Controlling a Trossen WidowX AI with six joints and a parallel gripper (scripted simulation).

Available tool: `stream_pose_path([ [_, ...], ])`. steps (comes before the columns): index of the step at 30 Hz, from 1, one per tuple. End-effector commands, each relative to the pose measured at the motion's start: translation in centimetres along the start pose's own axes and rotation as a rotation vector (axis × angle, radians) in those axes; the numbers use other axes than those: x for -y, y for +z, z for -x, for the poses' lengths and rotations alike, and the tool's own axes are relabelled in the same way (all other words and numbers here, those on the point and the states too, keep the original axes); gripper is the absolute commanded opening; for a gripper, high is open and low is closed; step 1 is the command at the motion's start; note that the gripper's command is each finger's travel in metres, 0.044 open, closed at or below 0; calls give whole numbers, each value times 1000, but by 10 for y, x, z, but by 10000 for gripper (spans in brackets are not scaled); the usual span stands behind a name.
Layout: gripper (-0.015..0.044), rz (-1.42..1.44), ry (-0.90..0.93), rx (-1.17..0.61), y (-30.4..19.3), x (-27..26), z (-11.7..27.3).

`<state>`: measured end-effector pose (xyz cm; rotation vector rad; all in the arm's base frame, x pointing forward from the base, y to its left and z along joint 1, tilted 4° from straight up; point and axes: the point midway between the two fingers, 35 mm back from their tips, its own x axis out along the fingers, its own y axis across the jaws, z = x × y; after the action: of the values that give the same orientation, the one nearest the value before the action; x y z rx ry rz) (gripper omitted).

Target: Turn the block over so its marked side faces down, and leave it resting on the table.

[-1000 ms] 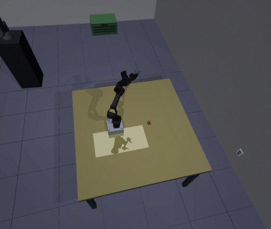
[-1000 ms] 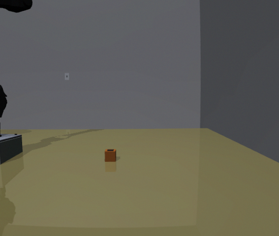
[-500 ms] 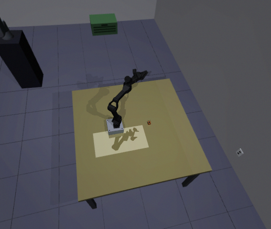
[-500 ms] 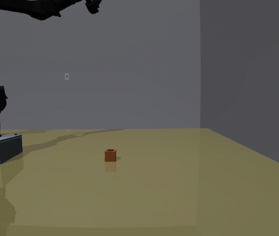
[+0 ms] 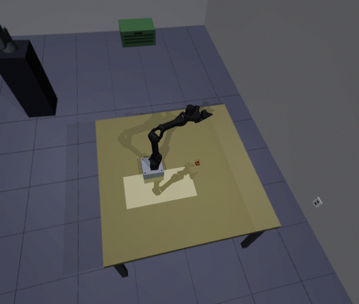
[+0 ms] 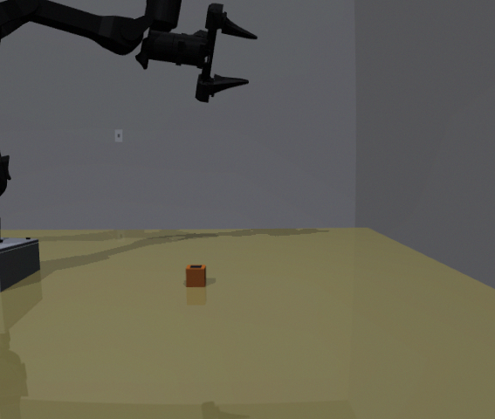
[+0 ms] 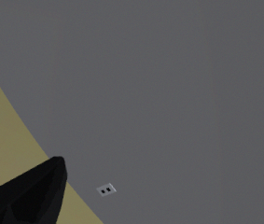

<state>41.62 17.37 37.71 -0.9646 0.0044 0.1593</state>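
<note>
A small orange block [image 5: 197, 162] [image 6: 195, 277] rests flat on the yellow table [image 5: 173, 222] [image 6: 283, 342]. A dark square mark shows on its top face. My gripper [image 6: 252, 59] is open and empty, high above the table, with its fingers pointing sideways, one above the other in the exterior view. In the top view it is toward the back right part of the table, well away from the block. In the wrist view the two fingertips stand far apart at the left and right edges; the block is not in that view.
The arm stands on a grey base box [image 5: 153, 172] [image 6: 17, 265], to the left of the block. A bright rectangular patch [image 5: 133, 196] lies on the table by the base. A grey wall [image 5: 303, 98] [image 6: 441, 135] with a white socket plate [image 5: 317, 202] [image 7: 106, 189] rises beyond the table's right side.
</note>
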Motion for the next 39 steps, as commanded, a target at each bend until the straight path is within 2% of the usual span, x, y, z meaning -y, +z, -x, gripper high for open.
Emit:
stream_pose_path([
  [1,440,-39,95,-109,-38,-20,-15],
  [6,440,-164,279,-318,-103,-59,-34],
  [11,440,-361,458,-598,-176,-97,-33],
  [17,440,-682,621,-1033,-258,-137,0],
  [21,440,-882,671,-1305,-291,-151,29],
  [28,440,-892,672,-1319,-293,-152,36],
  [32,440,-892,672,-1319,-312,-179,34],
  [39,440,-892,673,-1320,-320,-193,32],
])
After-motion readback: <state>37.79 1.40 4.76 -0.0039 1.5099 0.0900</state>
